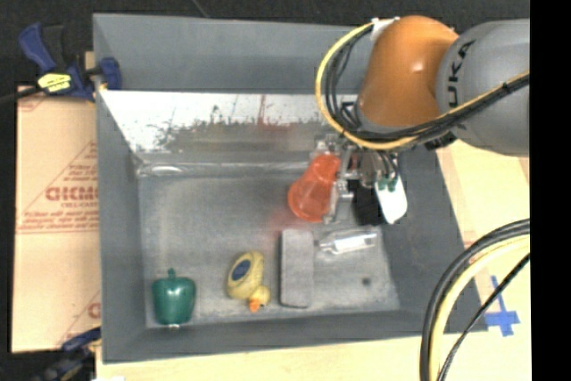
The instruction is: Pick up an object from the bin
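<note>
My gripper (359,185) hangs under the arm's orange dome, over the right middle of the bin. An orange see-through cup (312,189) is tilted right against the gripper's left side; whether it is gripped I cannot tell. Just below the gripper a small clear, silvery piece (348,241) lies on the floor. A flat grey block (297,268) lies lengthwise to the left of that piece.
A yellow toy duck (246,277) with an orange beak lies near the front wall. A green toy pepper (173,298) stands in the front left corner. The arm and its looped cables reach in over the bin's right wall.
</note>
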`<act>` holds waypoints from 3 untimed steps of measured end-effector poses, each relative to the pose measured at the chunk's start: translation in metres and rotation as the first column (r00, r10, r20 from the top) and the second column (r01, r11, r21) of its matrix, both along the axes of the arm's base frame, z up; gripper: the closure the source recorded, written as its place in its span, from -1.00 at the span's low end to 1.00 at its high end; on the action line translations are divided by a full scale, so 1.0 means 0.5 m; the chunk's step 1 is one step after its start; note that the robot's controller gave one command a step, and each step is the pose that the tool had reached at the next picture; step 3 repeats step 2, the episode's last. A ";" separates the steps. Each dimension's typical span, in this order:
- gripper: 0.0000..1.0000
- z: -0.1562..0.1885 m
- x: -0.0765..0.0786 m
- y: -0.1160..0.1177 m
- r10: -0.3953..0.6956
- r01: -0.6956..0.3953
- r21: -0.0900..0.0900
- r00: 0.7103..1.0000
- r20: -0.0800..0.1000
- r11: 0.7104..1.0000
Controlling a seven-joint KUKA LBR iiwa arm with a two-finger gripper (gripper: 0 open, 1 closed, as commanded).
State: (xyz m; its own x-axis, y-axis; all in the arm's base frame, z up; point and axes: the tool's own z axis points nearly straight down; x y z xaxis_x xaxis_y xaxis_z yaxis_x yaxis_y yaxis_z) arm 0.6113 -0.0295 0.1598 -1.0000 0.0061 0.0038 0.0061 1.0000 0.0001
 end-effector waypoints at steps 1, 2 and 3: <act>-1.00 0.010 0.003 0.000 0.001 -0.001 -0.001 1.000 0.008 1.000; 1.00 0.307 -0.042 0.090 0.022 -0.022 0.000 1.000 0.015 1.000; 1.00 0.307 -0.042 0.090 0.022 -0.022 0.000 1.000 0.015 1.000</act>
